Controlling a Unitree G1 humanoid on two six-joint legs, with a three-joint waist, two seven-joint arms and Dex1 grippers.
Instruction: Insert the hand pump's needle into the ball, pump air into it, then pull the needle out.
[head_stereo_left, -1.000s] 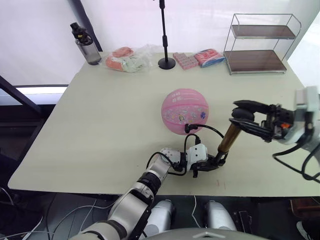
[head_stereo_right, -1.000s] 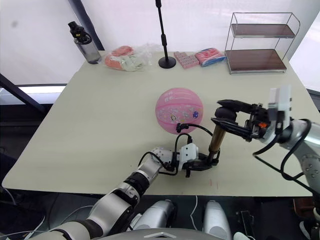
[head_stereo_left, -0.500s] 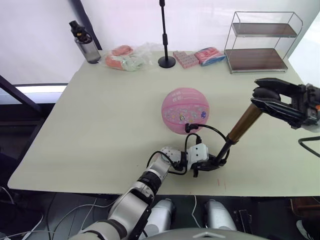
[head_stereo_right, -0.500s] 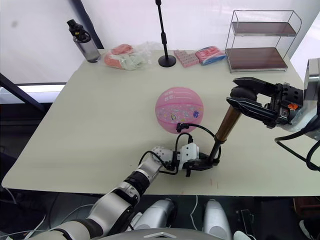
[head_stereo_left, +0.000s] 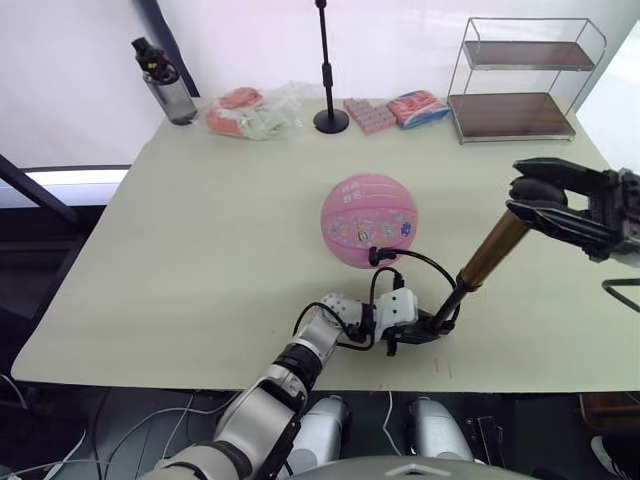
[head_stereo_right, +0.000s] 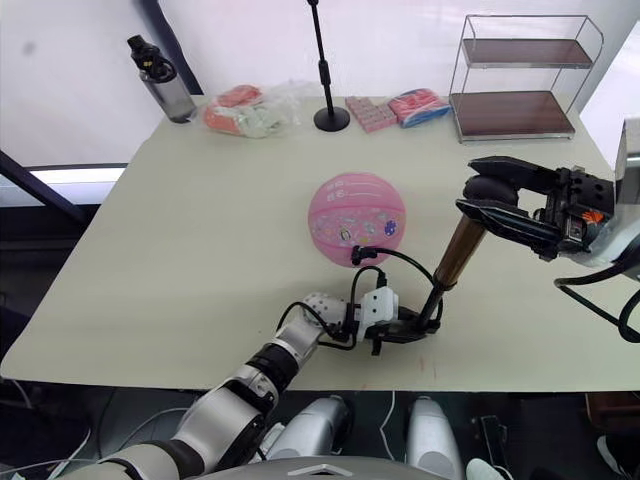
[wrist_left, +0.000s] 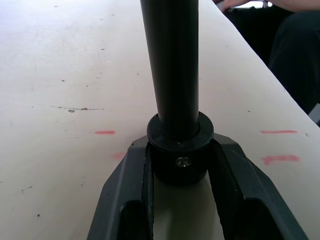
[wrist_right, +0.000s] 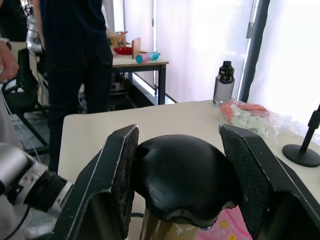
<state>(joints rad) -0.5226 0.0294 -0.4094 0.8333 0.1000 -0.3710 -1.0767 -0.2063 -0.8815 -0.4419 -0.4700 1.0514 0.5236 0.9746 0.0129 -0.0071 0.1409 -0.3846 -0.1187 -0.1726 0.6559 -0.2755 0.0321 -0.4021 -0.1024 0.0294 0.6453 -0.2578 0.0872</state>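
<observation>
Tool on our left (head_stereo_left: 425, 328) clamps the pump (head_stereo_left: 487, 258) base against the surface (head_stereo_left: 200, 260); our right tool (head_stereo_left: 540, 205) grips its raised handle (wrist_right: 182, 177). Beyond, the needle (head_stereo_left: 376, 257) sits in the ball (head_stereo_left: 368, 220). Pumping underway, we judge; a downstroke comes next.

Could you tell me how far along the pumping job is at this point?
Done: the needle fitting sits at the ball, apparently in its valve, with the hose running back to the hand pump.
In hand: the left gripper clamps the pump's base on the table; the right gripper grips the rounded knob handle, with the rod extended.
Left: possibly more strokes, then pulling the needle out.
</observation>
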